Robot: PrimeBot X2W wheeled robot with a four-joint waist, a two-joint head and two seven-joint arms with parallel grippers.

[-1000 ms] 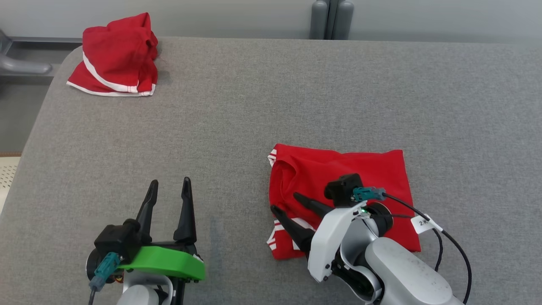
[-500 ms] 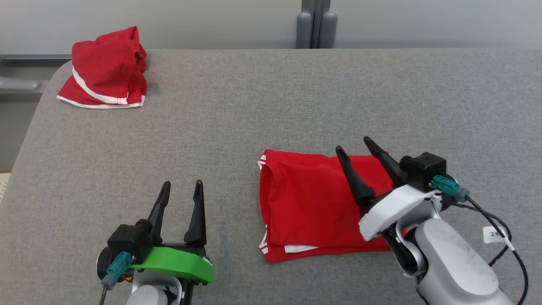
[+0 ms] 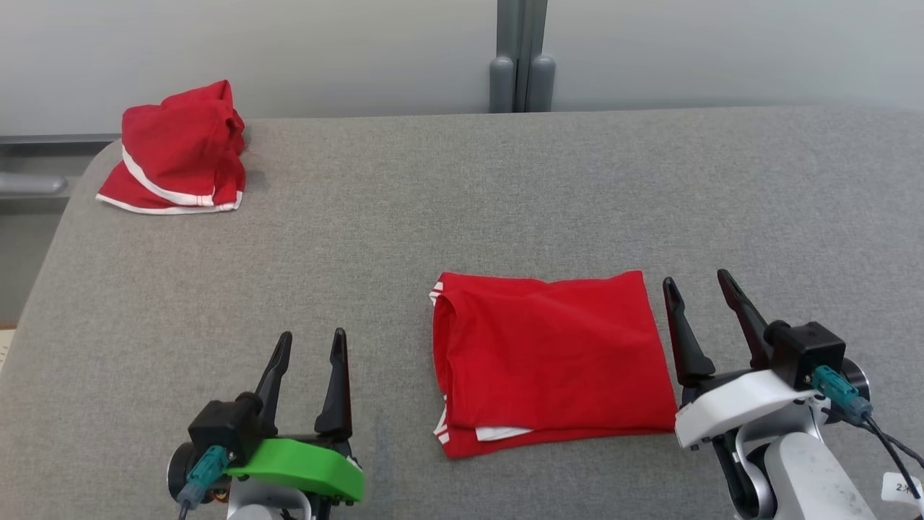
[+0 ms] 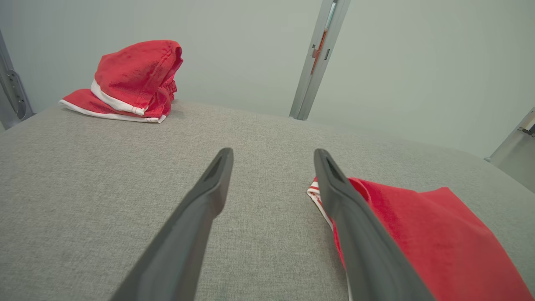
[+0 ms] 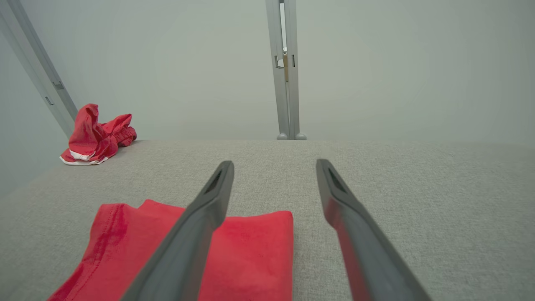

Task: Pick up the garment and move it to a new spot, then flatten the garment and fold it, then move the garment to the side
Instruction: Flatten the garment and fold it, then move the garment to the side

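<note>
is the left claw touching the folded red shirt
Apart. Head view shows bare grey table between the left claw and the folded red shirt.

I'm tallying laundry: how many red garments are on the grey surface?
2. The folded garment lies flat near the front, right of centre; the bunched garment sits at the far left corner. None seems hidden.

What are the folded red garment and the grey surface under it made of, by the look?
Folded red garment: probably thin, matte jersey-type cloth; it lies limp in flat layers, with white striped trim at the edges.
Grey surface: matte woven fabric covering, likely upholstery; flecked weave shows, corner rounded.
</note>
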